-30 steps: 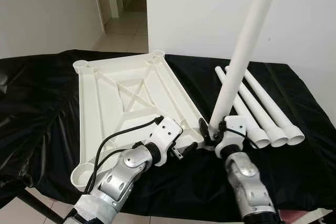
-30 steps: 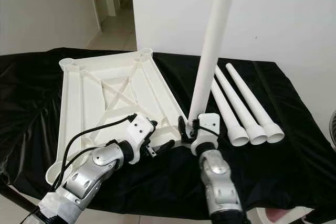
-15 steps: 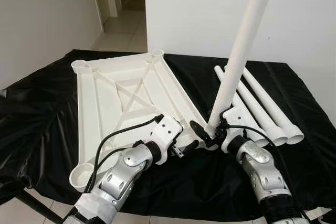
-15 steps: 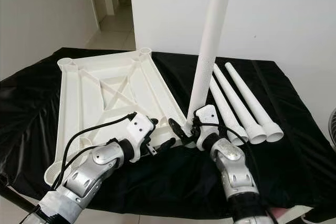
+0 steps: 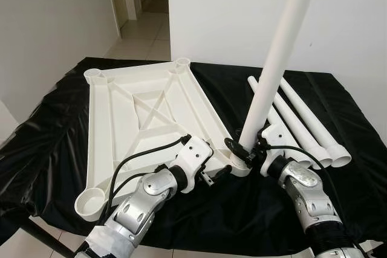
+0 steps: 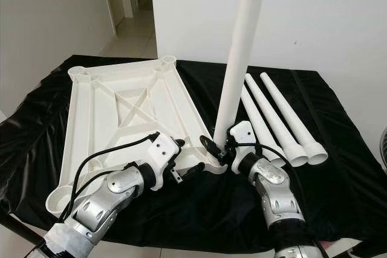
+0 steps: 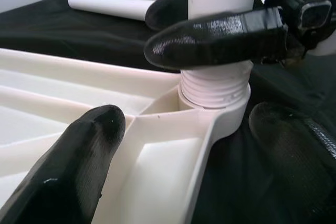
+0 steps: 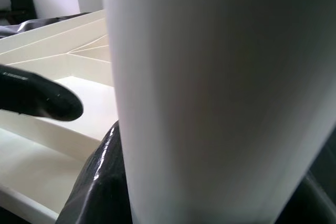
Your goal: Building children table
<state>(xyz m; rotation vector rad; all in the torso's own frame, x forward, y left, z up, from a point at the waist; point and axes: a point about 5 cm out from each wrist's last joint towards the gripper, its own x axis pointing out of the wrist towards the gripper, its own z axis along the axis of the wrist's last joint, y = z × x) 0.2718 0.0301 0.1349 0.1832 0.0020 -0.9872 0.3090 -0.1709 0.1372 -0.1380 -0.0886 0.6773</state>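
A white tabletop (image 5: 139, 119) lies upside down on a black-draped table. A long white leg (image 5: 278, 58) stands nearly upright at its near right corner. The leg's threaded end (image 7: 215, 85) sits in the corner socket (image 7: 220, 119). My right gripper (image 5: 242, 152) is shut on the leg just above the thread, and its black fingers (image 7: 220, 32) wrap the tube. My left gripper (image 5: 217, 173) is open just left of that corner, one finger (image 7: 79, 166) over the tabletop's ribbed underside and the other beyond the rim.
Three spare white legs (image 5: 302, 125) lie side by side on the black cloth (image 5: 48, 137) to the right of the tabletop. A white wall stands behind the table, with a doorway and tiled floor at the far left. The table's front edge is just below my forearms.
My right forearm has swung out to the right around the leg, which stays upright at the corner socket. The left gripper has hardly moved. The camera has hardly shifted.
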